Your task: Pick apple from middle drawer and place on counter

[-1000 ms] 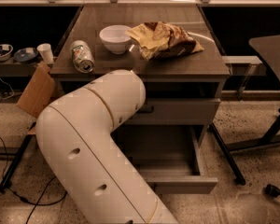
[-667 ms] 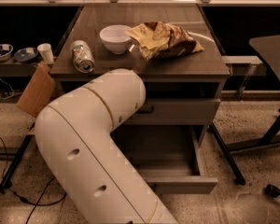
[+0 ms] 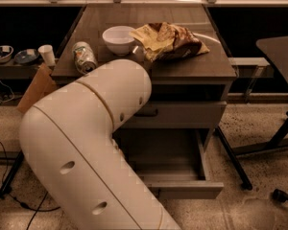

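Under the counter's (image 3: 192, 67) front edge the middle drawer (image 3: 182, 188) stands pulled out, its grey floor showing on the right. The apple is not visible, and where it lies cannot be told, since the robot's big white arm (image 3: 86, 143) covers the drawer's left part. The gripper is hidden behind that arm, somewhere toward the cabinet's front-left; it is closed, but whether it is holding anything cannot be told. The upper drawer (image 3: 187, 114) is shut. On the counter, a white bowl (image 3: 119, 38) sits mid-left, a can (image 3: 84, 57) lies near the front-left corner, and a crumpled bag (image 3: 170, 40) is just right of the bowl.
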Action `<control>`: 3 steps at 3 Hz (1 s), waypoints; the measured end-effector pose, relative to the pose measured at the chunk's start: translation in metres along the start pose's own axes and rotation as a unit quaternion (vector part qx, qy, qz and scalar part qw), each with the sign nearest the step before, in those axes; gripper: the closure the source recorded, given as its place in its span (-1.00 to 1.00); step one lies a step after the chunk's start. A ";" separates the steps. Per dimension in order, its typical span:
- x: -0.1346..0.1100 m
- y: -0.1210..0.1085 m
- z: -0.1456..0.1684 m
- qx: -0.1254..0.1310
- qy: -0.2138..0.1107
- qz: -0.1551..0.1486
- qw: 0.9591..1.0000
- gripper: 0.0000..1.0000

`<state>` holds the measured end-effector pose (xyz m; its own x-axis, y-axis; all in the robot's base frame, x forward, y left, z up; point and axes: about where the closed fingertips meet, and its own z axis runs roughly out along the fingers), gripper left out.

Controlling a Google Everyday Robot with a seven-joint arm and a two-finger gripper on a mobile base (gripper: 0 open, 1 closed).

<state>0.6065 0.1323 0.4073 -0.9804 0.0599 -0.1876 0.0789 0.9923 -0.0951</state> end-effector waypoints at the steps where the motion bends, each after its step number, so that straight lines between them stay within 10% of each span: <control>1: -0.001 -0.024 -0.025 0.007 -0.019 -0.014 1.000 1.00; 3: 0.001 -0.096 -0.109 -0.002 -0.034 -0.019 0.999 1.00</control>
<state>0.5780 0.0488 0.5224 -0.9682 0.0144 -0.2496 0.0403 0.9943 -0.0990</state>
